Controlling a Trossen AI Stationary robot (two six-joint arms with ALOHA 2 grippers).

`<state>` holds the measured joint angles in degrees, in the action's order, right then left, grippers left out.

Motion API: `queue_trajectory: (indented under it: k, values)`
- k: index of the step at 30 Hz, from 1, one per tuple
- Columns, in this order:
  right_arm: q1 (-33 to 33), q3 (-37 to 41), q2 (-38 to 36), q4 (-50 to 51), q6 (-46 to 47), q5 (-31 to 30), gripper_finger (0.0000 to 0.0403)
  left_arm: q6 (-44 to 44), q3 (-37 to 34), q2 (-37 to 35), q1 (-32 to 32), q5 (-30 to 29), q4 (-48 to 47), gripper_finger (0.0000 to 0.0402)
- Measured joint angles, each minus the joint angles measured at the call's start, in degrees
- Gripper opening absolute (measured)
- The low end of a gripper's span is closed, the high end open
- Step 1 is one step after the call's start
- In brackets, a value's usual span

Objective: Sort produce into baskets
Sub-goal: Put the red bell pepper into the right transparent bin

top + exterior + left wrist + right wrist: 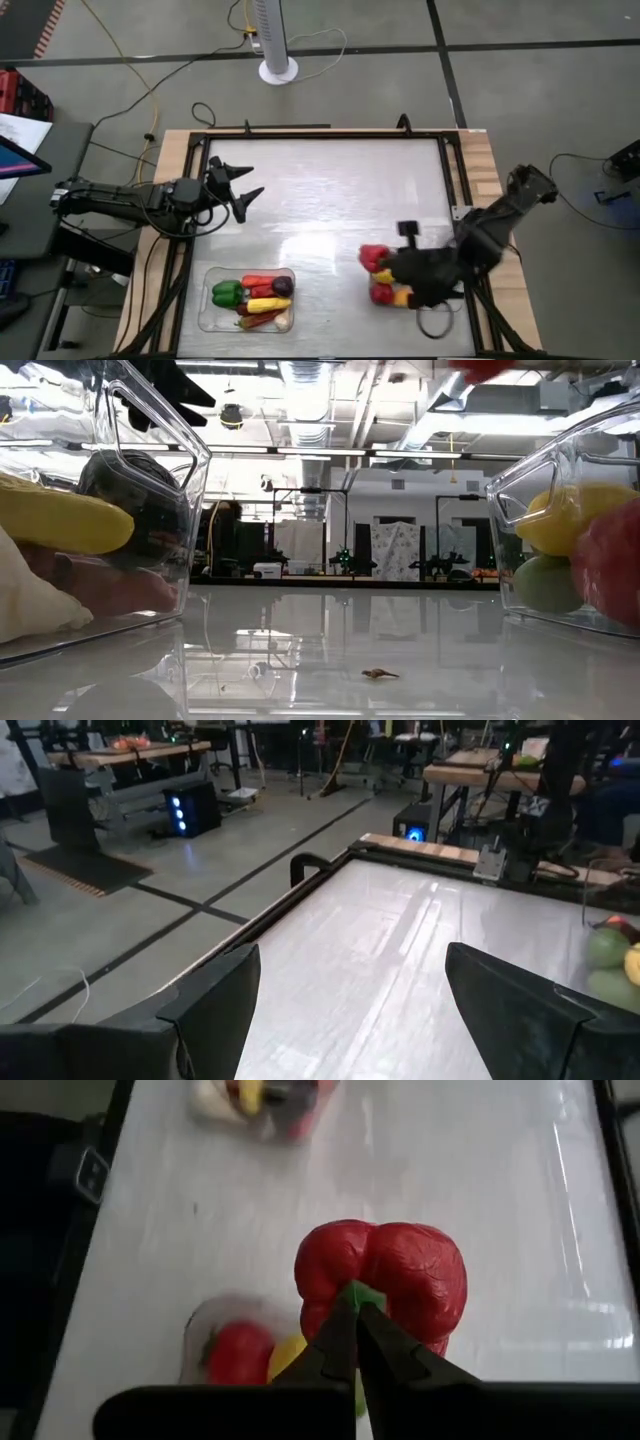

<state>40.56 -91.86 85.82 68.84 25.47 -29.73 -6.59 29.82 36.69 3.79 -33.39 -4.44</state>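
Fig.: right gripper [352,1312] w/ fingers pinched narrow on the green stem of a red bell pepper [385,1275]; in high view, lower right of frame, pepper hangs above the far left corner of the right-hand basket [385,297], which already shows a red piece and a yellow piece [283,1355]; pepper is clear of the counter [330,200], not yet set down.

Left-hand basket [207,318], lower left-centre of high view, holds a green pepper [227,293], a yellow piece, red pieces and a dark plum [282,286]; low view shows both clear baskets at frame edges w/ bare counter between.

Left gripper [240,187] waits at upper left of counter, fingers spread wide, holding nothing.

Step in hand (judged): place the pepper into the right-hand basket. To do well: bring pepper over the basket's free part, approx. beside the red and yellow pieces, not over the rim; lower until it rests or nearly rests before letting go, since a stem grip is thin and pepper may swing or roll; part fingers slowly, lift straight up; risk: drop from height could bounce pieces out or shift the light basket.
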Motion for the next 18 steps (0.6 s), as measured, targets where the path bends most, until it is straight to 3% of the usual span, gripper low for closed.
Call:
queue_trajectory:
  k: [10,18]
  values:
    - [10.0,15.8,-7.7,0.7,24.6,-3.3,0.0076,4.0,0.0,0.0,0.0,0.0,5.9,0.0306]
    - [12.0,23.9,-14.9,-2.3,34.2,-3.3,0.0177,8.2,0.0,0.0,0.0,0.0,9.8,0.0306]
